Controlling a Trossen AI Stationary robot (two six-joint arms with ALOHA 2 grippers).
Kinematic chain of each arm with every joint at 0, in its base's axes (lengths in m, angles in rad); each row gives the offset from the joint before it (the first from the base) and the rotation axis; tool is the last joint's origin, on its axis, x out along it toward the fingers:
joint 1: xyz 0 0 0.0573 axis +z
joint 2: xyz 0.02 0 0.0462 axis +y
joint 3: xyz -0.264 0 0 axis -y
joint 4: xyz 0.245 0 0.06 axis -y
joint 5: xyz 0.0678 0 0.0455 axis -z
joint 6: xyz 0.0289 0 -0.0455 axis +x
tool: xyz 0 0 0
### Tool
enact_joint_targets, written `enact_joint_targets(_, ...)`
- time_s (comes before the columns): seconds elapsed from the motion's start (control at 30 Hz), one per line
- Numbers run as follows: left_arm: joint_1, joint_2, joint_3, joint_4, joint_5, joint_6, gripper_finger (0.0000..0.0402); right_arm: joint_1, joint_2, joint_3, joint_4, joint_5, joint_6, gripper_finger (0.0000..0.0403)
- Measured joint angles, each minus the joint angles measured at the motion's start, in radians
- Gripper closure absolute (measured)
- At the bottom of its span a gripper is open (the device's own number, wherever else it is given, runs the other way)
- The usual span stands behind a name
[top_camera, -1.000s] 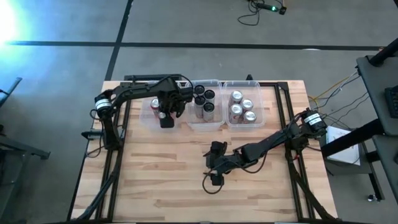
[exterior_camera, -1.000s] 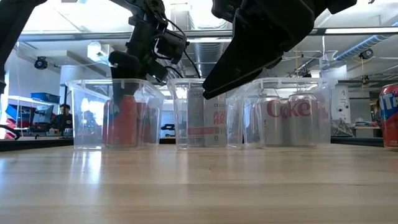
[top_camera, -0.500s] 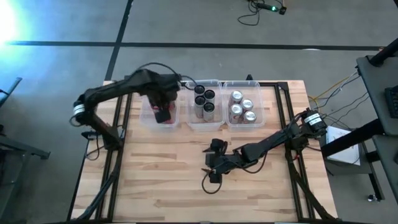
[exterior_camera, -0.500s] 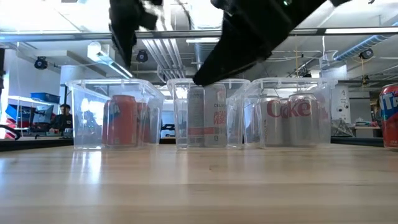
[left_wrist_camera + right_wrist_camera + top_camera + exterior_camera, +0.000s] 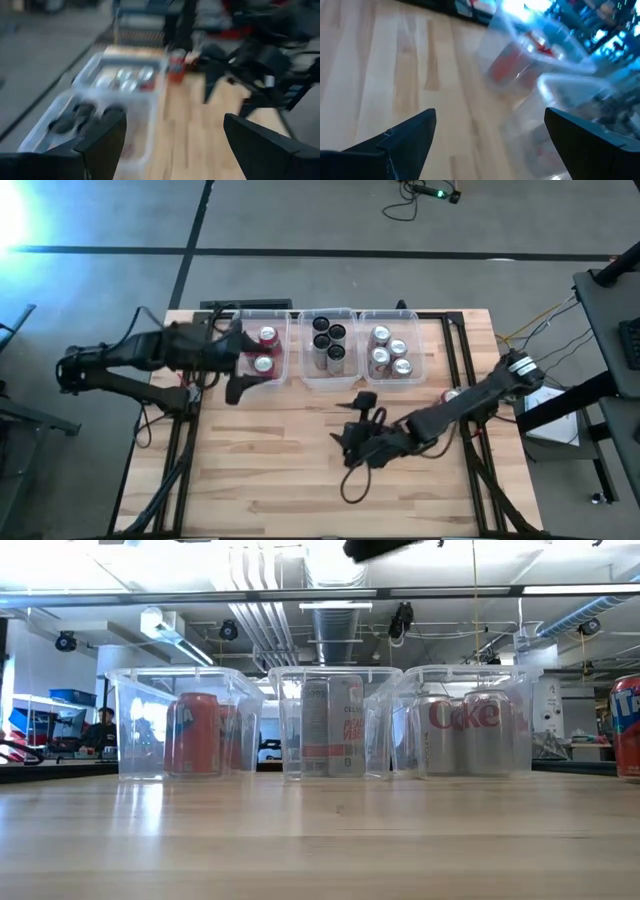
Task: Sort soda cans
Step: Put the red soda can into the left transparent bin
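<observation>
Your left gripper (image 5: 232,385) has pulled back from the left bin (image 5: 262,352), jaws wide and empty. Three red cans (image 5: 265,350) now sit inside, so that drop is done. Your right gripper (image 5: 357,442) hangs over the worktop (image 5: 260,470), also wide, empty. One red can (image 5: 450,395) waits near your right arm.

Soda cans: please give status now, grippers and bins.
Left gripper open, empty, beside left bin. Right gripper open, empty, mid-table. One can loose near right edge. Nothing blocking.
</observation>
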Motion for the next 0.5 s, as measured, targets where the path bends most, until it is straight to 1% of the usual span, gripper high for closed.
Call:
enact_joint_targets(0.1, -0.049, -0.066, -0.133, 0.177, 0.0, 0.034, 0.0084, -0.004, -0.081, 0.061, -0.169, -0.006, -0.019, 0.0035)
enact_joint_targets(0.17, -0.071, -0.092, -0.217, 0.269, 0.012, 0.073, 0.0084, -0.015, -0.14, 0.122, -0.353, -0.034, 0.024, 0.0035)
enact_joint_targets(0.23, -0.086, -0.108, -0.297, 0.359, 0.036, 0.104, 0.0084, -0.041, -0.193, 0.184, -0.558, -0.145, 0.105, 0.0035)
enact_joint_targets(0.3, -0.094, -0.11, -0.371, 0.484, 0.057, 0.112, 0.0084, -0.078, -0.24, 0.231, -0.745, -0.254, 0.212, 0.0035)
enact_joint_targets(0.43, -0.1, -0.095, -0.488, 0.715, 0.061, 0.114, 0.0084, -0.149, -0.335, 0.254, -1.017, -0.328, 0.391, 0.0035)
enact_joint_targets(0.5, -0.101, -0.081, -0.535, 0.791, 0.081, 0.115, 0.0084, -0.188, -0.374, 0.247, -1.131, -0.392, 0.499, 0.0035)
